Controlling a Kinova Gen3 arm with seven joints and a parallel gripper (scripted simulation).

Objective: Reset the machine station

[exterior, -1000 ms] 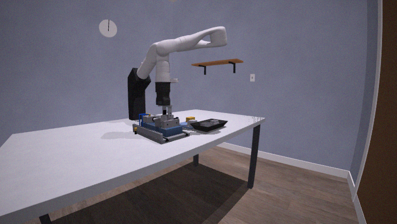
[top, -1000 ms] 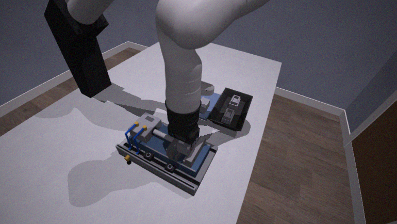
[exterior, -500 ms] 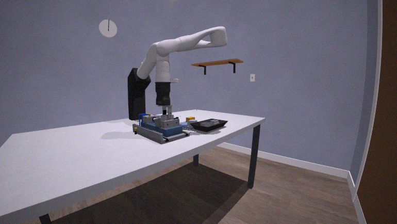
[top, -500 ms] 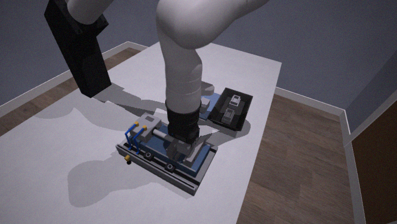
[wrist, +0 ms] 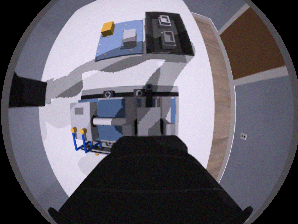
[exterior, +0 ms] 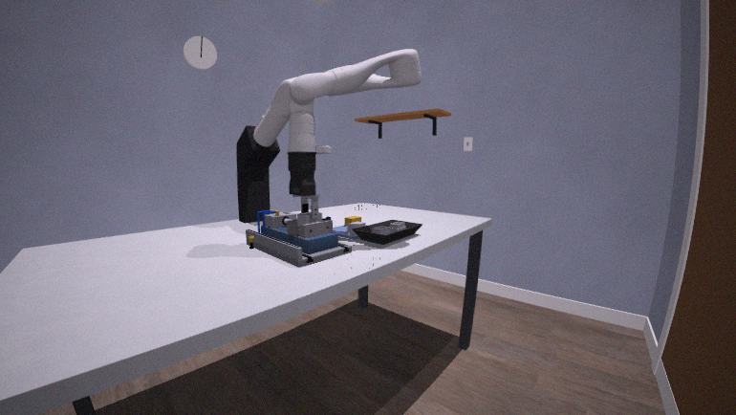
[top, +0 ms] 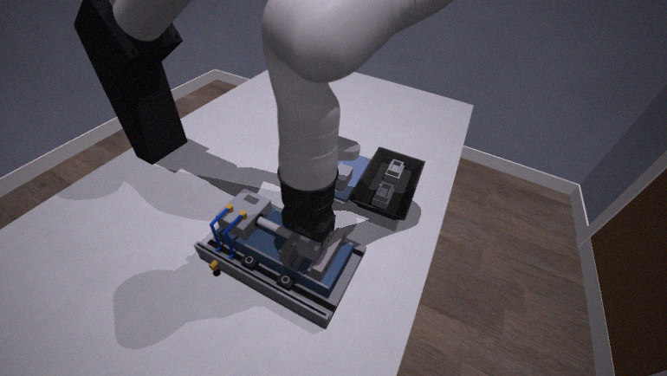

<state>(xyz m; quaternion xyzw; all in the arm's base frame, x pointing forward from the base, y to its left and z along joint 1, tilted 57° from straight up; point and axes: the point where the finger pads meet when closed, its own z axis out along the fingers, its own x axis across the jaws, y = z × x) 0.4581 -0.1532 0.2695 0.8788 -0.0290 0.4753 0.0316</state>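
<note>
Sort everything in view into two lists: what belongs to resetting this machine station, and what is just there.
Part of the job:
- vise
- gray blank held in the gripper over the vise
- black outfeed tray with two finished parts
- infeed plate, holding a yellow brass blank and a gray blank

Just there:
- wall shelf
- wall clock
- wall switch

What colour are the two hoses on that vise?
Blue hoses with yellow fittings, clearest in the top view.

Smooth white rounded arm (top: 306, 126); black wrist collar (top: 307, 207); grey gripper (top: 306, 249)
</note>
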